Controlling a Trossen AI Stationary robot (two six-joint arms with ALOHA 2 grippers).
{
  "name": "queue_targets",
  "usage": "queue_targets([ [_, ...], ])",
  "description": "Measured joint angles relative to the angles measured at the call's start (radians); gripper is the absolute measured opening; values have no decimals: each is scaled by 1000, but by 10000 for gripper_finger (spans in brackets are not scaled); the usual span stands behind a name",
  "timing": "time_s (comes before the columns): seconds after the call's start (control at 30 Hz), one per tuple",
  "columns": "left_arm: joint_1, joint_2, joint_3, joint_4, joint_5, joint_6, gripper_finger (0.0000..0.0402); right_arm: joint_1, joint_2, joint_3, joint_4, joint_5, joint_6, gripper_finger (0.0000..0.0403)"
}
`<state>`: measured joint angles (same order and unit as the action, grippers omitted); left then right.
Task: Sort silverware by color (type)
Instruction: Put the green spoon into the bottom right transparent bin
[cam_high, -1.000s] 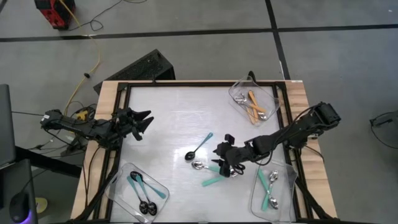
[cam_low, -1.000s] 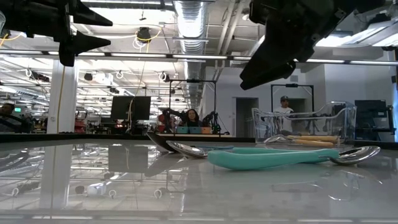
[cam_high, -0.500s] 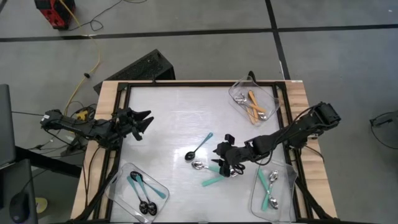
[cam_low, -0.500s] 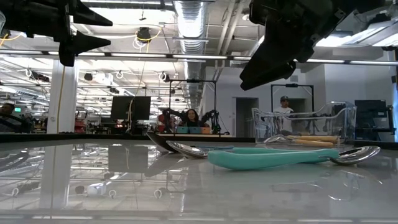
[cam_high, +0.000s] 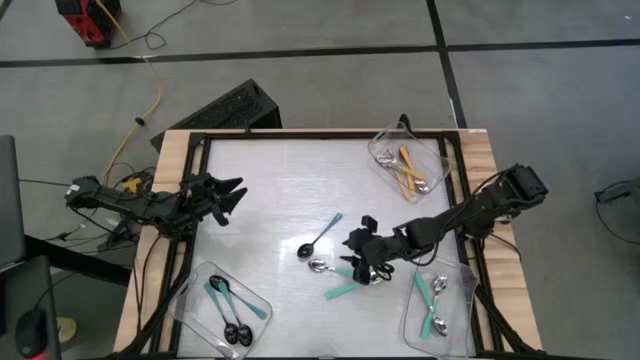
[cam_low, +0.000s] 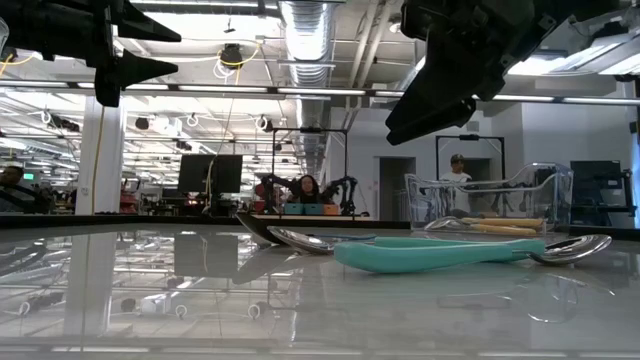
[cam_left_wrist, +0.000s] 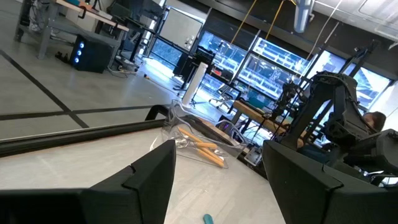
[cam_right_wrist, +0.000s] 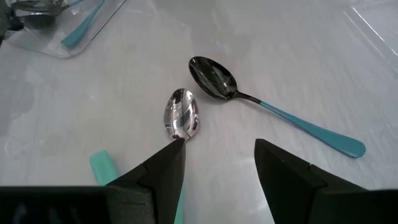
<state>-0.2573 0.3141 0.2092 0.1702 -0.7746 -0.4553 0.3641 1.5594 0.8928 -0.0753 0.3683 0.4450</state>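
Note:
On the white table lie a thin blue-handled spoon with a black bowl (cam_high: 322, 236) (cam_right_wrist: 273, 112), a spoon with a silver bowl (cam_high: 318, 266) (cam_right_wrist: 181, 116) and a teal-green-handled spoon (cam_high: 343, 290) (cam_low: 440, 253), each flat on the surface. My right gripper (cam_high: 358, 234) (cam_right_wrist: 219, 149) hangs open above them, slanting down, well clear of the table in the low view (cam_low: 430, 105). Part of the silver-bowled spoon's handle is hidden under it. My left gripper (cam_high: 238, 190) (cam_left_wrist: 219, 155) waits open and level near the table's left edge.
Three clear trays stand at the table's corners: one with orange-handled spoons (cam_high: 408, 168) at the far right, one with teal-green spoons (cam_high: 436, 305) at the near right, one with blue-handled spoons (cam_high: 228, 308) at the near left. Bare table lies at the middle and far left.

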Motion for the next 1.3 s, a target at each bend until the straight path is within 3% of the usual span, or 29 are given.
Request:
queue_targets([
  [0.53, 0, 4, 0, 1, 48, 24, 226, -8, 81, 10, 131, -2, -61, 217],
  [0.77, 0, 20, 0, 1, 56, 24, 226, -21, 44, 46, 66, 1, -108, 217],
  [1.0, 0, 27, 0, 2, 71, 25, 226, -4, 47, 49, -58, 0, 4, 217],
  [1.3, 0, 26, 0, 23, 116, 70, 226, 37, 50, 49, -67, 0, 26, 217],
])
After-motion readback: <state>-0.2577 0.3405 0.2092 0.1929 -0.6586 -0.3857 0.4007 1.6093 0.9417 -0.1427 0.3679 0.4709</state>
